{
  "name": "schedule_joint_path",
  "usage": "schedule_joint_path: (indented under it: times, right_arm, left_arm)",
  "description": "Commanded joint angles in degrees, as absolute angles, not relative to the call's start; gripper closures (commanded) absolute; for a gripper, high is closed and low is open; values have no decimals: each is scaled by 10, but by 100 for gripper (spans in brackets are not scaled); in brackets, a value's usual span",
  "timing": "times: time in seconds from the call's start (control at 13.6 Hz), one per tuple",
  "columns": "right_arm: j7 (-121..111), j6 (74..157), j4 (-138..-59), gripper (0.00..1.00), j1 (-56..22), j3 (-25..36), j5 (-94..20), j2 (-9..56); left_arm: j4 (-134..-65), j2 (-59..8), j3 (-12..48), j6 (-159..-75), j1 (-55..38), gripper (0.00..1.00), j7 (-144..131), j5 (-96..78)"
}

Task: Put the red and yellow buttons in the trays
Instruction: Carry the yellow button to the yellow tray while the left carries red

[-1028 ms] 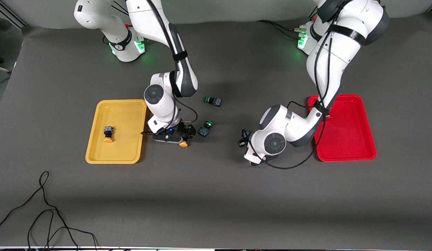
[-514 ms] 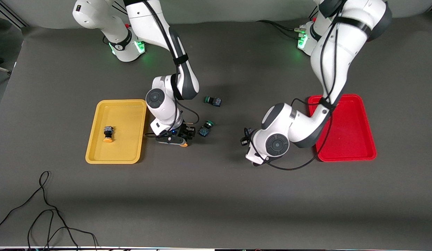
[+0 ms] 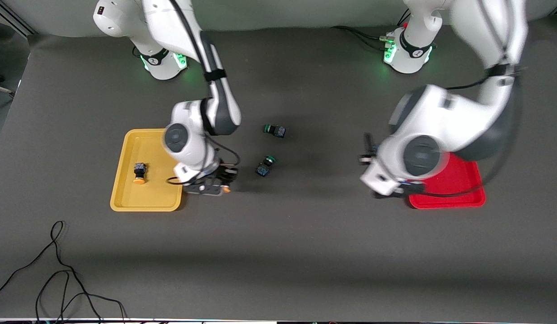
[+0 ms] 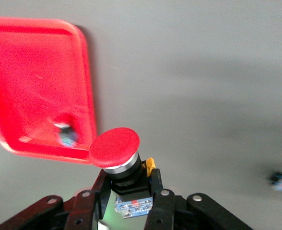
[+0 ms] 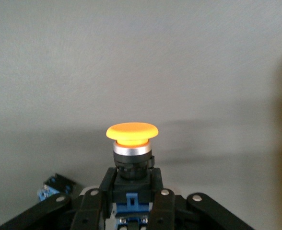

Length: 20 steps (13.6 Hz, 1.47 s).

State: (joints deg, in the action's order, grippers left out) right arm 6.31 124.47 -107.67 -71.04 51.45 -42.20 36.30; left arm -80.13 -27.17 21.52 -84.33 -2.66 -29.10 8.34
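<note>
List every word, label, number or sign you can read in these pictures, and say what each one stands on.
None can be read.
Small dark marking on the right arm's base: too small to read.
Blue circuit board under the red button held in the left gripper: no legible print.

High front overview, two close wrist views

Your left gripper (image 4: pixel 127 203) and right gripper (image 5: pixel 131 201) both hang raised, wrists bent, fingers clamped shut on a load.
</note>
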Motion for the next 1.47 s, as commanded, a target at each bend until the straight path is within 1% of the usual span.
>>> schedule_joint_path:
  times: [0.0,0.07,0.22,0.44,0.51,0.66,0.81,0.88,0.95,1.03,1.1,1.18,1.25,1.4]
  right_arm:
    - [-63,1124,-1071,82,-703,602,-388,314]
    - [-115,1108,-1079,82,-702,626,-388,316]
    - [-201,1109,-1118,82,-676,638,-389,320]
    - [-276,1113,-1141,82,-636,634,-397,357]
    - [-279,1113,-1144,82,-629,623,-408,372]
    - [-280,1114,-1147,82,-606,597,-426,398]
    - [-279,1118,-1143,82,-578,571,-426,403]
    - [-275,1118,-1143,51,-566,567,-426,404]
    - [-273,1117,-1141,1,-562,564,-425,407]
    - [-270,1112,-1135,0,-557,564,-425,408]
    - [-259,1108,-1123,0,-556,565,-425,406]
    - [-242,1100,-1115,0,-556,567,-416,397]
    - [-228,1071,-1098,0,-560,578,-402,390]
    - [-196,995,-1036,0,-562,615,-371,383]
  left_arm:
    - [-882,-237,217,-869,36,100,-207,119]
    - [-904,-231,216,-890,60,100,-174,120]
    - [-960,-222,216,-950,104,100,-136,124]
    - [-1103,-193,216,-1102,163,100,-102,142]
    - [-1131,-196,216,-1135,182,100,-89,145]
    - [-1157,-203,210,-1173,201,100,-58,147]
    - [-1197,-205,208,-1228,214,100,-49,167]
    - [-1217,-208,208,-1257,230,100,-48,170]
    - [-1232,-214,208,-1278,242,100,-47,174]
    - [-1242,-215,208,-1291,245,85,-47,180]
    - [-1245,-217,208,-1295,246,29,-47,183]
    - [-1244,-215,208,-1291,246,1,-47,183]
    - [-1243,-211,208,-1288,246,1,-47,183]
    - [-1230,-199,209,-1269,246,1,-42,183]
